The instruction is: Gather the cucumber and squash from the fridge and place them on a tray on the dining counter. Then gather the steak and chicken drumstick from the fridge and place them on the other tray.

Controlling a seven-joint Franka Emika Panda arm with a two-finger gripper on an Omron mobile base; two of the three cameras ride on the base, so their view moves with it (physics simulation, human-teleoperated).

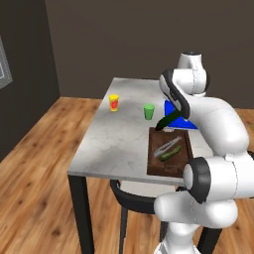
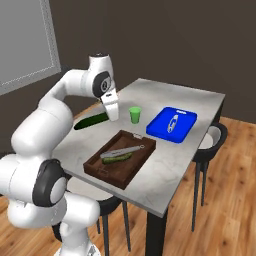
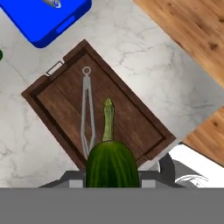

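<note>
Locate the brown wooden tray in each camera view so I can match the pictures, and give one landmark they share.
Left base view: the tray sits at the dining counter's near right edge, beside the arm.
Right base view: the tray lies centre, near the counter's front edge.
Hand view: the tray lies diagonally, mid-picture.
Shared landmark: the silver tongs lying in the tray.

Dark brown walls (image 1: 124,34) are closing in the room around me, and a warm wooden plank floor (image 1: 34,163) is stretching under everything, showing again at the edge of my hand view. A pale grey framed panel (image 2: 25,45) is hanging on the wall to my left, catching soft, even light. Black round stools (image 2: 212,142) with pale seats are tucking in under the tabletop, one at the far side and one near me.
</note>
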